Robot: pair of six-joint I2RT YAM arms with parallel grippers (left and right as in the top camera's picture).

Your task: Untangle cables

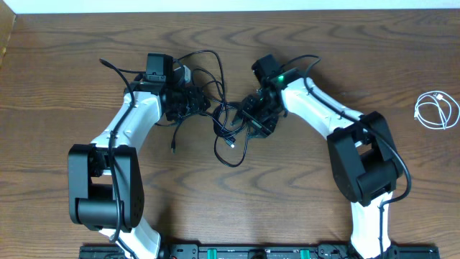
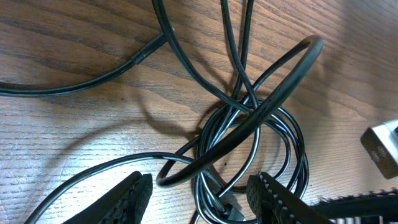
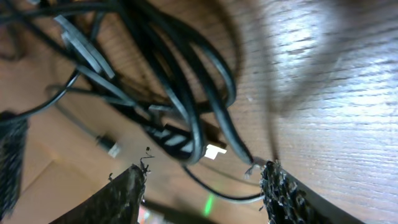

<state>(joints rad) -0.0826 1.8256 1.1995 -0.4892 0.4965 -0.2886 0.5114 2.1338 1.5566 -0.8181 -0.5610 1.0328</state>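
A knot of black cables [image 1: 227, 134] lies mid-table between my two arms, with loose ends trailing left and back. Off at the far right the white cable [image 1: 437, 111] lies coiled by itself. My left gripper [image 1: 195, 102] stands at the knot's left side. In the left wrist view it [image 2: 199, 200] is open, its fingers set either side of a coil of black cables [image 2: 249, 124] without pinching it. From the right, my right gripper [image 1: 253, 115] comes in at the knot. In its wrist view it [image 3: 202, 194] is open, a thin strand crossing the gap below a bundle of black cables [image 3: 177, 93].
The wooden table [image 1: 65, 93] runs to a pale edge at the back. Both arm bases stand at the near edge. One black cable end [image 1: 104, 63] reaches out to the back left.
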